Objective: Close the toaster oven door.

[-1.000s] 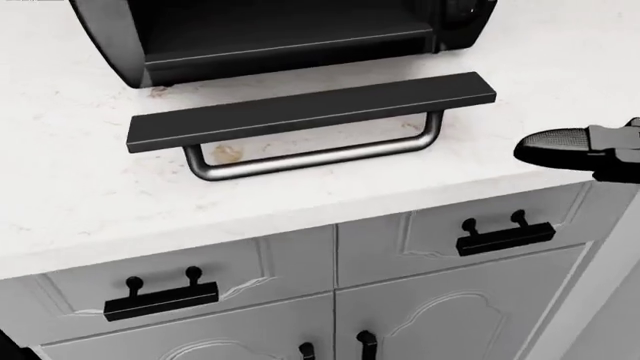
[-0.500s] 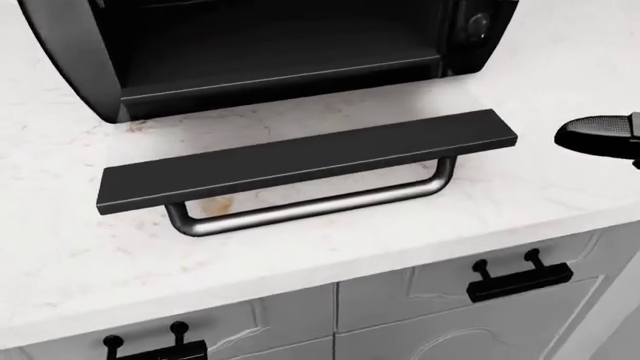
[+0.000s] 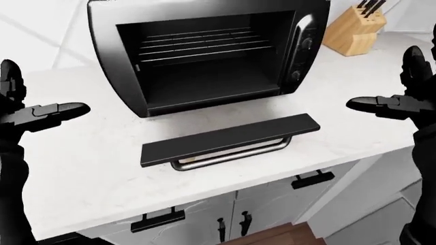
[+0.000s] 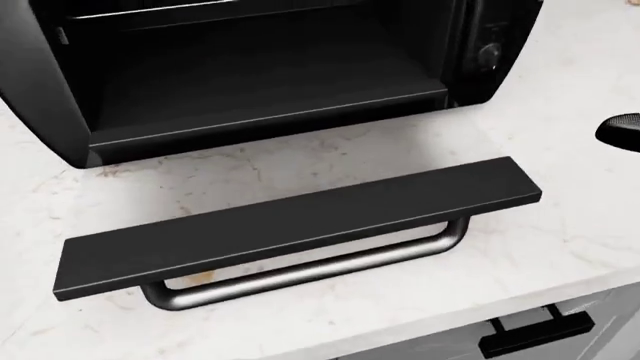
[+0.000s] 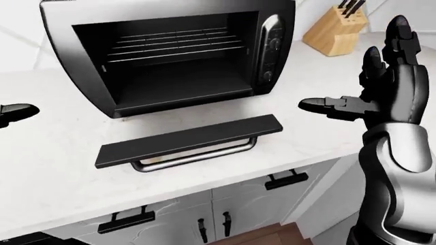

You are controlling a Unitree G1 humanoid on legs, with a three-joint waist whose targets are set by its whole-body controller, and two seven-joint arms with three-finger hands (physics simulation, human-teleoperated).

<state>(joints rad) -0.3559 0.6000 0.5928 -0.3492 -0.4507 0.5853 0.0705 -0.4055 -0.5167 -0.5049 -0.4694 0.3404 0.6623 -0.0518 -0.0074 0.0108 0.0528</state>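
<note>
The black toaster oven (image 3: 204, 56) stands on the white counter with its inside and rack showing. Its door (image 3: 228, 139) hangs fully open, lying flat over the counter, with the metal handle (image 3: 231, 155) under its near edge. The head view shows the door (image 4: 300, 225) and handle (image 4: 310, 274) close up. My left hand (image 3: 41, 94) is open at the left of the left-eye view, well apart from the oven. My right hand (image 5: 354, 76) is open to the right of the door, touching nothing. Only one fingertip (image 4: 622, 131) of it shows in the head view.
A wooden knife block (image 3: 354, 30) stands at the top right of the counter (image 3: 88, 163). White cabinet drawers with black pulls (image 3: 158, 220) run below the counter edge. The counter runs on out of view at the right, past my right hand.
The head camera has moved closer: the oven and door slid down the picture and grew larger. The cabinet drawers dropped nearly out of view. My right hand drifted to the right edge.
</note>
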